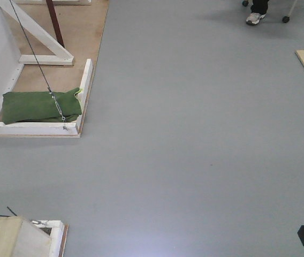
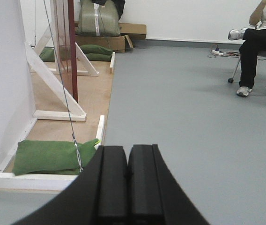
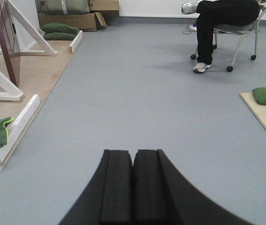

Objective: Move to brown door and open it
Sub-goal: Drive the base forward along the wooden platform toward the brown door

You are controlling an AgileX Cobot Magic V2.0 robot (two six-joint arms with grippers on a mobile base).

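Green sandbag (image 2: 53, 157) on the white frame (image 2: 58, 115) base at far left, brown door (image 2: 73, 56) upright in that frame, well ahead, left fingers (image 2: 112, 178) pressed together, right fingers (image 3: 116, 183) pressed together, both empty, seated person (image 2: 259, 42) far right.

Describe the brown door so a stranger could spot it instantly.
Left of the grey floor lies a tan plywood platform edged with white wooden beams. The reddish-brown wooden door stands upright on it among those beams. It is the only tall dark panel; the green cushions lie flat.
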